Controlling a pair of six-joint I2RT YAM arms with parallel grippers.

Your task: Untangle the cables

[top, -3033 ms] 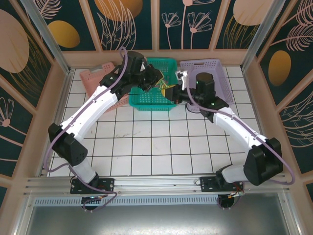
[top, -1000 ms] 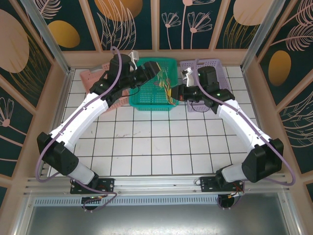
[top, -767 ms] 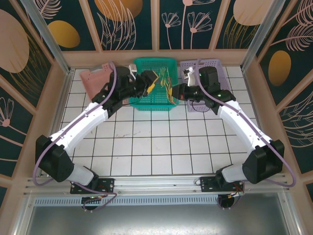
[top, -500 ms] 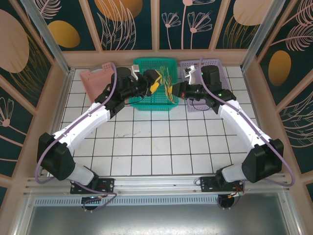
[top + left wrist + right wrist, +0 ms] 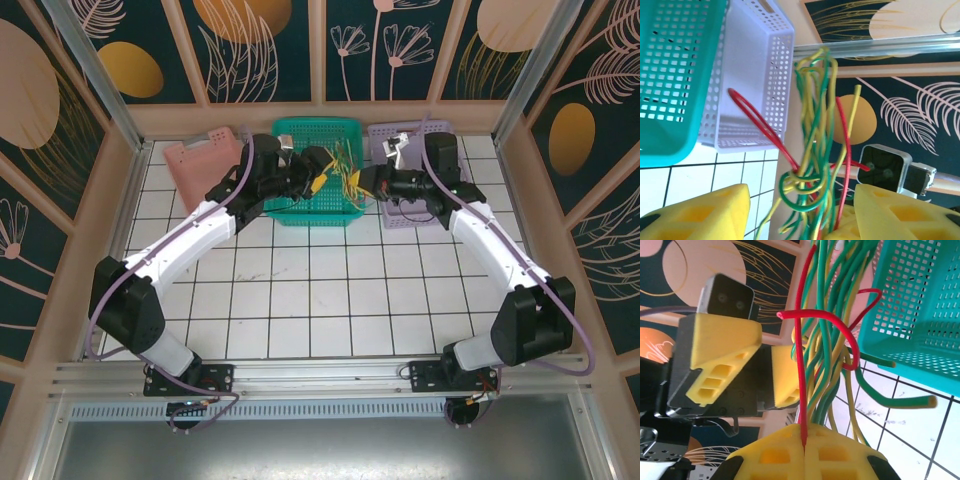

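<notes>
right gripper (image 5: 804,441) pinching cables (image 5: 826,315) | left gripper (image 5: 801,205) spread around them | over teal basket (image 5: 300,207)

I am looking into a robot test cell, the kind a lab sets up, not a home or a shop. A left arm (image 5: 190,238) and a right arm (image 5: 490,250) are sitting bolted to a metal rail (image 5: 320,372) at the near edge of a white tiled table (image 5: 320,300). Aluminium posts (image 5: 90,75) are framing the space, printed leaf-pattern panels (image 5: 270,50) are walling it in, and perforated plastic baskets (image 5: 300,206) are lining the back.
</notes>
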